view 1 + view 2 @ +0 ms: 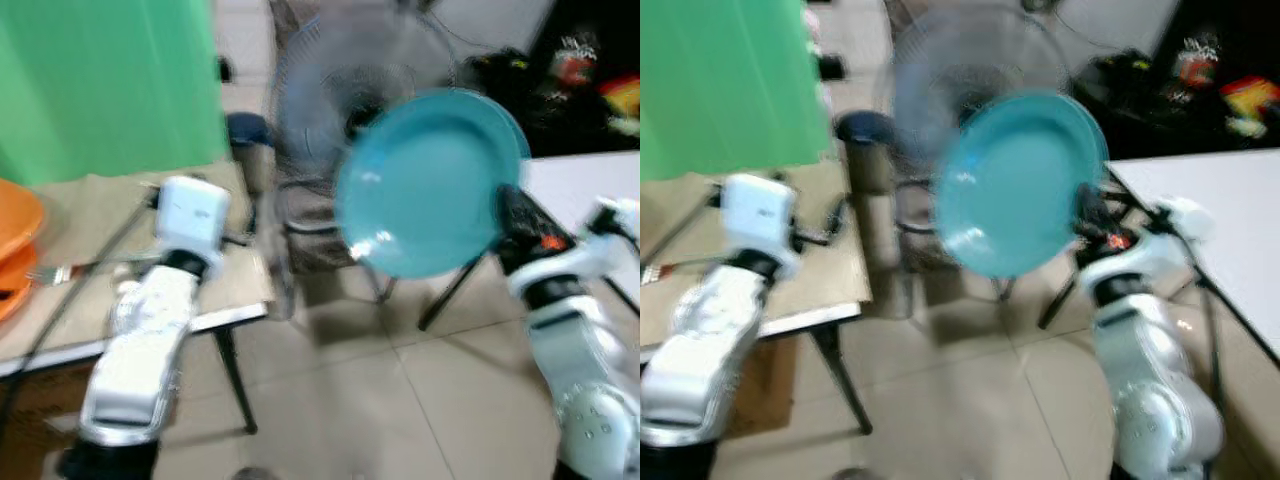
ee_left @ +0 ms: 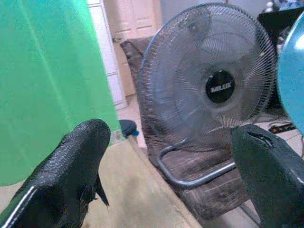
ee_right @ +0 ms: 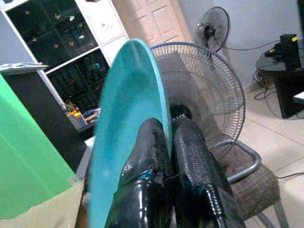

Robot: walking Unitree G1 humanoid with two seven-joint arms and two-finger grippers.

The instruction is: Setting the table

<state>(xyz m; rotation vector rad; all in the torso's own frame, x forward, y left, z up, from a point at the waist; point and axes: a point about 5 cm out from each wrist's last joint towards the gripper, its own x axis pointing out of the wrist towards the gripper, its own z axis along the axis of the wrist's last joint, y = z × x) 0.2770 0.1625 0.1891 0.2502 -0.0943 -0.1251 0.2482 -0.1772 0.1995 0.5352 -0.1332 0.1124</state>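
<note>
My right gripper (image 3: pixel 164 142) is clamped on the rim of the teal plate (image 1: pixel 425 180), one finger (image 3: pixel 145 147) on each face, so the plate stands on edge in the air between the two tables instead of lying flat. In the right wrist view the disc runs straight out along my fingers, its thin edge toward the camera. In the head views its broad face turns back toward me and a little to my left, with the pedestal fan (image 2: pixel 209 85) behind it. A round plate has no long axis; what matters is its plane, now near vertical, which I judge must tip to horizontal before it can be set down.

My left gripper (image 2: pixel 171 175) hangs empty, its fingers spread wide, above the brown table (image 1: pixel 100 205) on my left, where orange dishes (image 1: pixel 15 245) are stacked at the far edge. The white table (image 1: pixel 1220 210) lies to my right, just beside the arm carrying the plate, so the right arm is the nearer one for that surface.
</note>
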